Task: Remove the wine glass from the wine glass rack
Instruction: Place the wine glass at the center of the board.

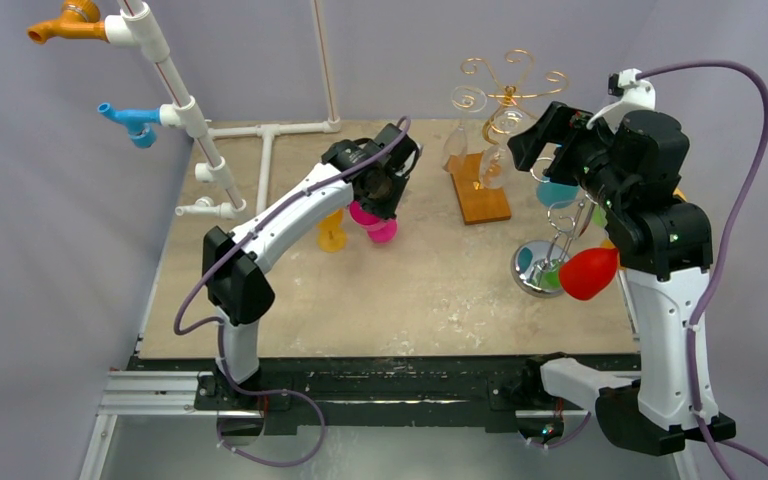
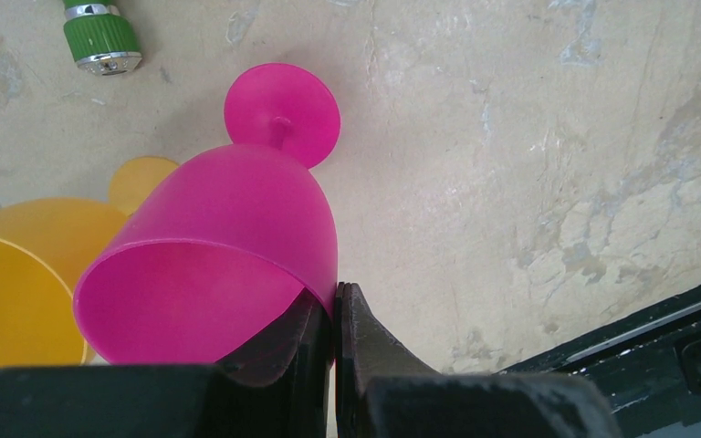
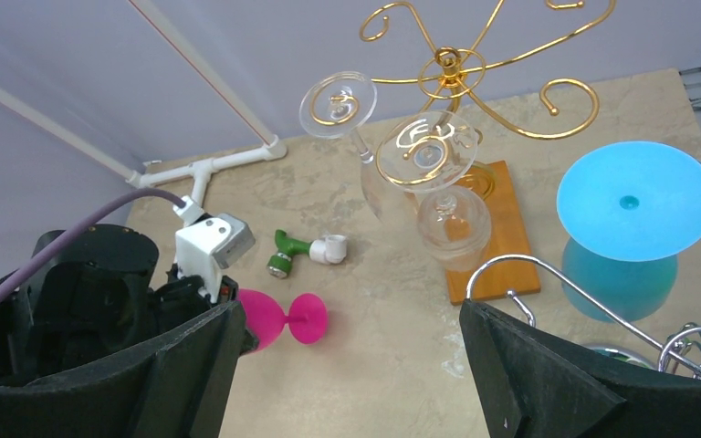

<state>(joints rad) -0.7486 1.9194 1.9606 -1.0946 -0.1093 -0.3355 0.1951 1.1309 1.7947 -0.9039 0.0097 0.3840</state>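
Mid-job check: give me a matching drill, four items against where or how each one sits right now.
1. pink wine glass
2. clear wine glass
3. blue wine glass
4. right gripper

A. open, holding nothing
B. hanging upside down on the gold rack
C. hanging upside down on the silver rack
D. rim pinched by the left gripper

Pairs: 1-D, 2-B, 3-C, 4-A

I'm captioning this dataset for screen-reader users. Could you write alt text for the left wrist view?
The left gripper pinches the rim of a pink plastic wine glass, whose foot points away from the camera over a beige mottled table. A yellow glass shows at the left edge, and a green capped fitting lies at the top left.
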